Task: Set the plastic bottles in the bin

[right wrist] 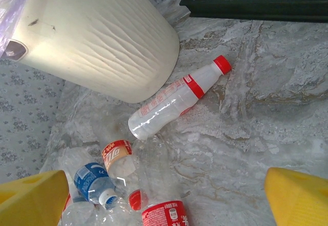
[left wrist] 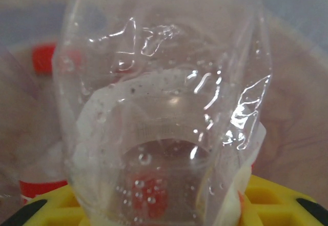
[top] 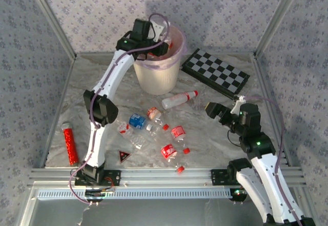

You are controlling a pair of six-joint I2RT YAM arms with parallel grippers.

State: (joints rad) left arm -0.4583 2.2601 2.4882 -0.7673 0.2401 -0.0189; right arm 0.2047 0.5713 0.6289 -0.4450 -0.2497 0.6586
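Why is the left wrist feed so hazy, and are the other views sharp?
Left wrist: the clear bottle crowds the lens, soft and streaked with glare, the bin behind blurred. Top external: sharp, soft shadows on the back wall. Right wrist: white bottle sharp, near yellow fingers soft.

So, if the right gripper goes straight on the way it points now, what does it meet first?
Probably the white bottle with the red cap, lying beside the bin; the open right gripper aims about at its middle, though depth is unclear.

Left end effector [top: 160, 49] over the bin [top: 154, 81]
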